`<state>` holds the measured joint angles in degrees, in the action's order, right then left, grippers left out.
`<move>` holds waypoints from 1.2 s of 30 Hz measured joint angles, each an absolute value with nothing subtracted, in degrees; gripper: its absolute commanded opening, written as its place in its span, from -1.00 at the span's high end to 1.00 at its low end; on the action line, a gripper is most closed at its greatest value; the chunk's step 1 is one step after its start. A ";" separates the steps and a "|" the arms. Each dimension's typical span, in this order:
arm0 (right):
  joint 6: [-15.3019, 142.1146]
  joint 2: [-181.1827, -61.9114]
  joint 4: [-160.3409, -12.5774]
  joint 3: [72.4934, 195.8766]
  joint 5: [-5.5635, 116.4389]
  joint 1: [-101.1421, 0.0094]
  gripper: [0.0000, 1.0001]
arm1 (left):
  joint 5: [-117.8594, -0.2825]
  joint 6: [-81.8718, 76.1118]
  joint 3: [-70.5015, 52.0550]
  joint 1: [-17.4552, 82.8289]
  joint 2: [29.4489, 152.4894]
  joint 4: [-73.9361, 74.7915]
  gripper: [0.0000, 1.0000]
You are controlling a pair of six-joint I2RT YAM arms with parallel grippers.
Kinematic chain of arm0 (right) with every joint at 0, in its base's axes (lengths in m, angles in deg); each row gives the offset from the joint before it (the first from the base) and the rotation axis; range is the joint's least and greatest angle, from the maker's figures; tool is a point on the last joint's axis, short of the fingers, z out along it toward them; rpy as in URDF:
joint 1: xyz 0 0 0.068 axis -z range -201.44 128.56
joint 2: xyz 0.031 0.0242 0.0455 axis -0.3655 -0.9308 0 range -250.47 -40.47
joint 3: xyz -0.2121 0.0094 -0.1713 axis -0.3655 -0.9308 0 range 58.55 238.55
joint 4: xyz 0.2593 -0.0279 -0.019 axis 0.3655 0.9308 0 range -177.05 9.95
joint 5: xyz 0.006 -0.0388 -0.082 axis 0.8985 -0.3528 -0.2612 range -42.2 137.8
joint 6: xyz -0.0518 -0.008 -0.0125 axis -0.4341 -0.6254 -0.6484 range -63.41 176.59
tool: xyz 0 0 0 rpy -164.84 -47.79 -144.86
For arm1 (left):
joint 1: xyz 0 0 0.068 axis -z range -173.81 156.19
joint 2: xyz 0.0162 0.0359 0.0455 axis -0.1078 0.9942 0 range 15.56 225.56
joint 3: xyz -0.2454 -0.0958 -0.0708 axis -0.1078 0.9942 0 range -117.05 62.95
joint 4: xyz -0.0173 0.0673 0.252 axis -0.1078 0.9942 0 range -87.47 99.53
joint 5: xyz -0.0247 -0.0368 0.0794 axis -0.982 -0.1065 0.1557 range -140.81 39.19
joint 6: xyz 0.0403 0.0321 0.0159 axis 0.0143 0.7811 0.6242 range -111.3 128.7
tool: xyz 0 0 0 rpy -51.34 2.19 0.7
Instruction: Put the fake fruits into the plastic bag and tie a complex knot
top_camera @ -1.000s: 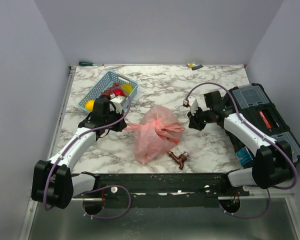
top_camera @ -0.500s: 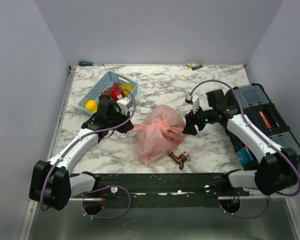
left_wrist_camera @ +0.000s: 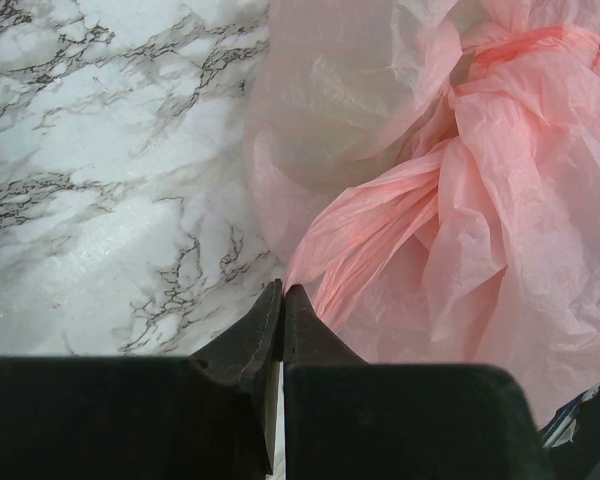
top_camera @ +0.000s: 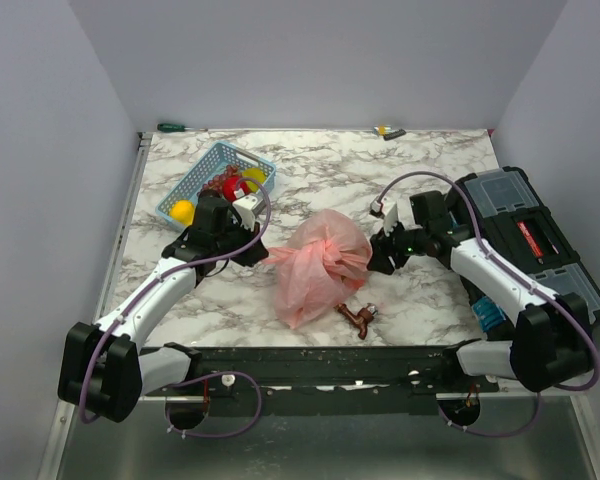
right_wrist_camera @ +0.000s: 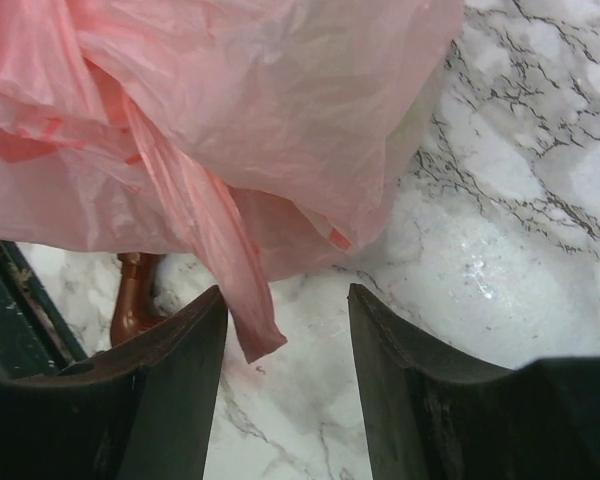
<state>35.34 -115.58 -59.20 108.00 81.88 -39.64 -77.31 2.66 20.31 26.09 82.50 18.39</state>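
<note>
Your left gripper is clenched on the left tail of the plastic bag, which lies mid-way across the desk, likely anchoring it. Your right gripper is released, straddling the right tail, ready to tighten the knot.

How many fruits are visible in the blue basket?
4: a yellow fruit at the basket's near end, a bunch of dark red grapes, a red fruit and a second yellow fruit by its right wall. The left arm may hide more.
</note>
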 measured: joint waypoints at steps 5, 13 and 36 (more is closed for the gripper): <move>35.58 -114.09 -66.21 102.63 77.71 -39.88 0.10 | -77.57 2.39 20.31 26.09 82.52 18.06 1.00; 37.87 -110.05 -78.76 95.48 73.73 -40.14 0.18 | -78.38 2.22 20.31 26.09 83.09 17.97 1.00; 37.11 -112.58 -93.45 90.91 69.69 -45.38 0.20 | -78.88 3.60 20.18 26.33 84.53 18.00 0.79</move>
